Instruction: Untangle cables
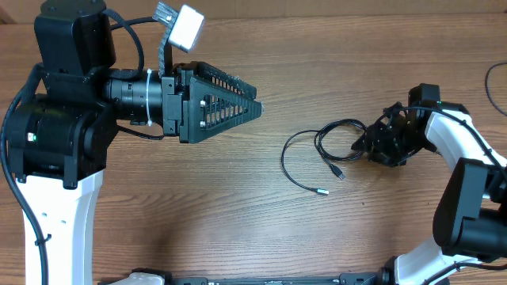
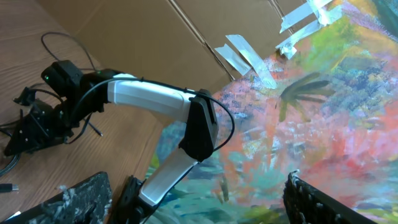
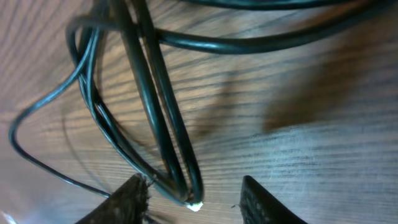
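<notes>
The right gripper [image 3: 194, 199] sits nearest, at the bottom edge of its own wrist view; its two fingers [image 3: 130, 196] stand parted and grip nothing yet; a folded end of the cables [image 3: 163, 112] lies on the table [image 1: 198, 206] in the gap, close against the finger on the frame's left. From that fold two strands run side by side toward the top left of the view; a thinner loop swings out to the left edge; another strand crosses the top; which strand leads to which plug I cannot tell.

From overhead the cables lie right of centre; a small knot of loops touches the right gripper and a wider arc opens leftward, ending in one plug [image 1: 321, 190] lower down, with a second plug [image 1: 341, 176] nearer the knot. Farthest off, in the upper left, the left gripper [image 1: 255, 107] hangs over the table, jaws spread wide and empty, well apart from the cables.

The step in hand looks like a pinch on that fold. To do it well the fingers should centre on the paired strands so both are caught, not only the one beside the frame-left finger; clamp fully before lifting; then draw gently away from the arc, watching that the plugs slide free rather than cinch the loops; the left gripper would likely not need to come across.
</notes>
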Tool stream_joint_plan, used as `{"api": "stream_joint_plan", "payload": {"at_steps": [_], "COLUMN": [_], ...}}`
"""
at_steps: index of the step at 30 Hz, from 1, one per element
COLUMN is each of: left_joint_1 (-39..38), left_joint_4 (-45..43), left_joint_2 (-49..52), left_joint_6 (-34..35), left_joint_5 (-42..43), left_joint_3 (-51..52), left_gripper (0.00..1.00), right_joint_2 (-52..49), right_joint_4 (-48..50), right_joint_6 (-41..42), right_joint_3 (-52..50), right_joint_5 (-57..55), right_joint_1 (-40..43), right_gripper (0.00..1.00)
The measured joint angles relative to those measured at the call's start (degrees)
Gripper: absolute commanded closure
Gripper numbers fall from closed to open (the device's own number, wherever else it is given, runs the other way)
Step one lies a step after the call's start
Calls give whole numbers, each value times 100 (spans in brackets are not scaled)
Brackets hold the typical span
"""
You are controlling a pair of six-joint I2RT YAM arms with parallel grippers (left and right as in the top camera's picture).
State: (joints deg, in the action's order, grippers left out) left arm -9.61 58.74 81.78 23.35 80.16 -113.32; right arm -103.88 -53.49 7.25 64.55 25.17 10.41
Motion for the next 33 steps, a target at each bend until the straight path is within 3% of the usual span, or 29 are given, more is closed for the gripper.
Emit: {"api": "stream_joint_plan", "payload": {"at_steps": [9, 18, 25, 33], "left_joint_1": [0, 0, 0, 0], "left_joint_4": [0, 0, 0, 4], "left_joint_2": [0, 0, 0, 0], "left_joint_6": [0, 0, 0, -181], "left_joint_5": [0, 0, 0, -4], "left_joint_3": [2, 2, 2, 2], "left_gripper": [11, 11, 11, 11], "right_joint_2": [0, 0, 0, 201], "right_joint_4": [680, 1045, -501, -2424], "right_joint_6": [26, -411, -1552, -2498], "right_joint_3": [-136, -116, 833, 2857], "right_joint_5": [219, 2046, 2861, 2492], "right_joint_1": [2, 4, -234, -968], "right_gripper": [96, 96, 96, 96]}}
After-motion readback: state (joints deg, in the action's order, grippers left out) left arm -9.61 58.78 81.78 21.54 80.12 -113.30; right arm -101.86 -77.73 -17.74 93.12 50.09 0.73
